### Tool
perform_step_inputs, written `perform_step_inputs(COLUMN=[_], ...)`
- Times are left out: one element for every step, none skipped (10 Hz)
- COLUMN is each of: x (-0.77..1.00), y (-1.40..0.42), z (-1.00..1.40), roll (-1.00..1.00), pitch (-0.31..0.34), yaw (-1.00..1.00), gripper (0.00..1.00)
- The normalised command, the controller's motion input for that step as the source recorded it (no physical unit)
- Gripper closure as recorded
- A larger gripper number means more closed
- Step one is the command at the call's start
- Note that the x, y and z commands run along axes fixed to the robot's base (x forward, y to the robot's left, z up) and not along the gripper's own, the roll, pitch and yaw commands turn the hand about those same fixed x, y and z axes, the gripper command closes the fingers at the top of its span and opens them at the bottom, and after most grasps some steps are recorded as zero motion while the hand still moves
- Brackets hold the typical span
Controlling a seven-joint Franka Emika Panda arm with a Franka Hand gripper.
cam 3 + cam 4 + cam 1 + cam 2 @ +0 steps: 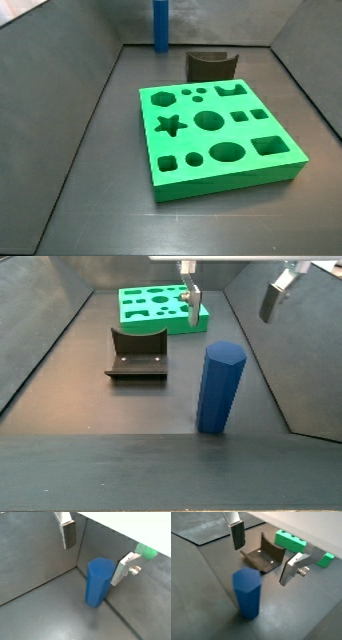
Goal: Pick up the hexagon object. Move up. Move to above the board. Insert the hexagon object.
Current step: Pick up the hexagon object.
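Nearest the lens, hexagon object (221, 387) stands upright on the floor, well apart from the board (160, 308) (fixture (138, 354) lies between). Gripper (235, 296) hangs above it, jaws wide, holding nothing. Step in hand looks like the pick: descend straddling the peg, then close.

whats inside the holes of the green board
Nothing: every cutout in the board looks empty. The blue peg stands apart on the floor, below the open gripper.
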Motion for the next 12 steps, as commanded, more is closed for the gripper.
perform_step_inputs(x=[0.19,0.31,0.32,0.22,0.12,0.08,0.00,0.00,-0.01,0.00,0.00,0.00], y=[0.43,0.36,0.29,0.19,0.00,0.00,-0.03,0.00,0.00,0.00,0.00,0.00], z=[-0.23,-0.30,-0.35,-0.62,-0.80,-0.85,-0.85,-0.55,0.00,0.00,0.00,0.00], roll=[-0.15,-0.12,-0.08,-0.03,0.08,0.10,0.13,0.10,0.00,0.00,0.00,0.00], pitch=[-0.153,-0.124,-0.119,-0.176,-0.187,-0.157,-0.160,-0.169,-0.027,0.000,0.000,0.000], yaw=[0.00,0.00,0.00,0.00,0.00,0.00,0.00,0.00,0.00,0.00,0.00,0.00], gripper=[0.00,0.00,0.00,0.00,0.00,0.00,0.00,0.00,0.00,0.00,1.00,1.00])
